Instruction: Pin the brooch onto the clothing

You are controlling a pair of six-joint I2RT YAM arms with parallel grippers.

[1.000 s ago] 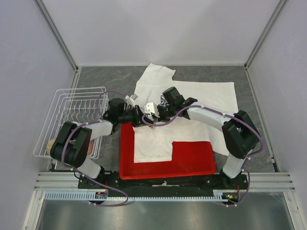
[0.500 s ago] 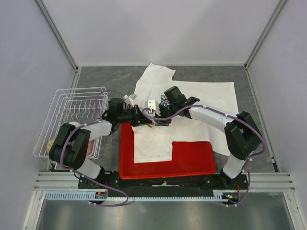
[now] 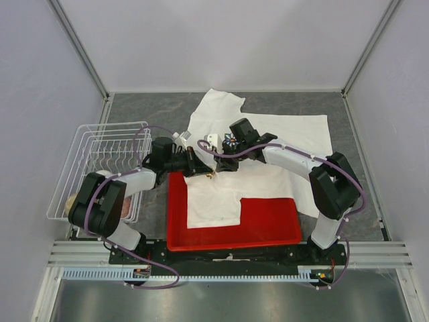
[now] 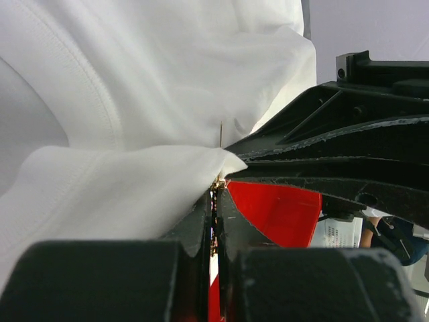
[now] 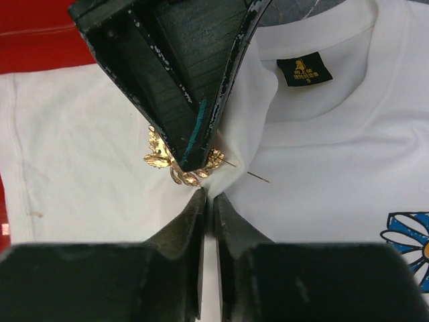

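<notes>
Near the middle of the tabletop (image 3: 134,107), at the far edge of the red tray (image 3: 268,228), both arms meet over the shirt (image 3: 288,134). The shirt lies spread toward the far right corner, with one part draped into the tray. From above, the brooch (image 5: 161,158) is no more than a gold speck between the two wrists, and neither claw's jaws can be read. A wire rack (image 3: 100,154) stands at the left edge. The right wrist view shows far more. The left gripper (image 4: 215,201) comes in from the top of that view, clamped on the brooch, whose gold leaves fan out on either side of its tips. The thin pin (image 5: 249,174) sticks out over the cloth below the collar. A black label (image 5: 303,70) sits inside the collar, and the daisy print (image 5: 409,243) shows at the lower right edge. The right gripper (image 5: 208,198) has its tips at the cloth just under the brooch with only a narrow slit between the jaws, and I cannot tell whether it pinches the fabric. The left wrist view alone shows the cloth gathered into a raised fold, the pin tip standing up behind it, gold glinting between that claw's closed fingers, and the other claw's tip touching the fold.
</notes>
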